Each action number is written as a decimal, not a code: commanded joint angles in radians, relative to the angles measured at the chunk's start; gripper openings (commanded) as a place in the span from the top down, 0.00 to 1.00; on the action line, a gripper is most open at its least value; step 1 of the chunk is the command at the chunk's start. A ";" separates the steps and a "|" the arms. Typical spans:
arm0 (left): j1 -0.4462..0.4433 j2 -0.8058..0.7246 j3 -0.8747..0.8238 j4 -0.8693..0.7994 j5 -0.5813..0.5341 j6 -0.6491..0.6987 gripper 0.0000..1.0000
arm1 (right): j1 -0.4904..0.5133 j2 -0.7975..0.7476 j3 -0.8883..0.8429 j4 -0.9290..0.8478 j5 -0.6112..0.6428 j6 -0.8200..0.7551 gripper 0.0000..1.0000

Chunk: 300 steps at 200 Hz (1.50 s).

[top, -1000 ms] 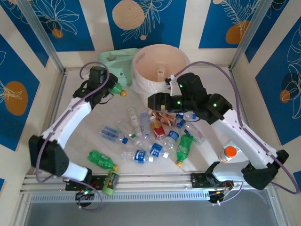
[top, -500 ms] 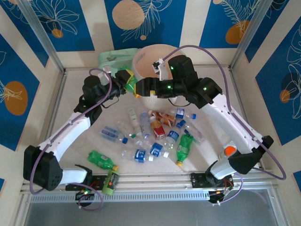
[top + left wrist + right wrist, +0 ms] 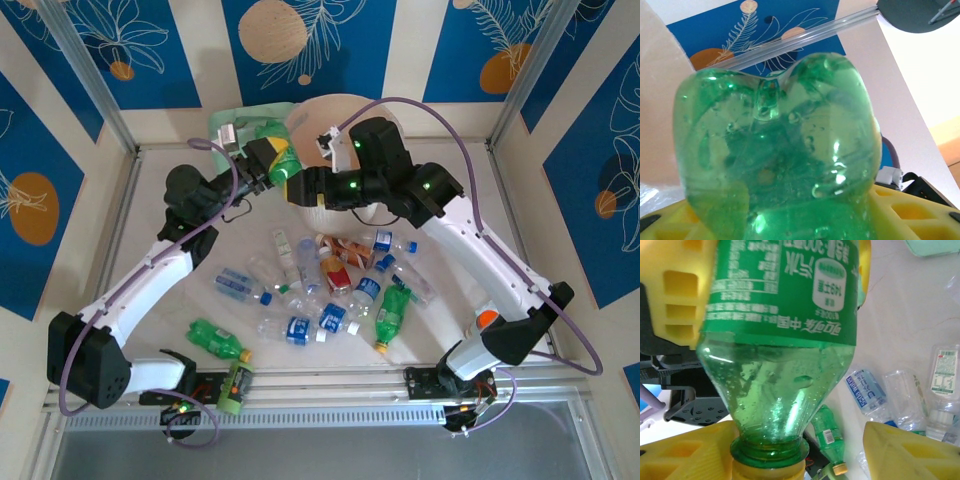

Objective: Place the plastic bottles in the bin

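Left tool point(image 3: 276, 162): closed on the green bottle point(image 3: 775, 150); yellow fingers point(image 3: 680, 295) pressed on both sides of the label; raised above the counter point(image 3: 230, 240), just beside the left rim of the bin point(image 3: 345, 98).

Green bottle: held in the air between the two tools, next to the bin's left rim and not inside it; cap end turned to the right tool point(image 3: 298, 186), base turned to the left wrist camera; green label with white print, yellow cap.

Right tool: open; yellow fingers point(image 3: 910, 450) well apart, with the bottle's neck between them, close to one finger and with a clear gap to the other; reaching in from the right, across the front of the bin.

Bin: round, cream, lined with a white bag; at the far side of the counter, near the middle; inside partly hidden by the right arm, contents not possible to tell.

Pouch point(image 3: 235, 125): flat, pale green, just left of the bin.

Pile point(image 3: 330, 290): many small bottles lying loose on the counter in front of the bin; mostly clear with blue labels and caps, some with red labels.

Second green bottle point(image 3: 218, 340): lying on the counter, left of the pile, near the left arm's base.

Third green bottle point(image 3: 392, 312): lying at the right edge of the pile, yellow cap toward the near side.

Orange-cap bottle point(image 3: 487, 322): beside the right arm's base, apart from the pile.
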 commanded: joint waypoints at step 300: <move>-0.012 -0.397 0.061 -1.463 -0.787 0.413 0.01 | -0.300 0.150 0.278 -0.143 0.036 -0.008 0.73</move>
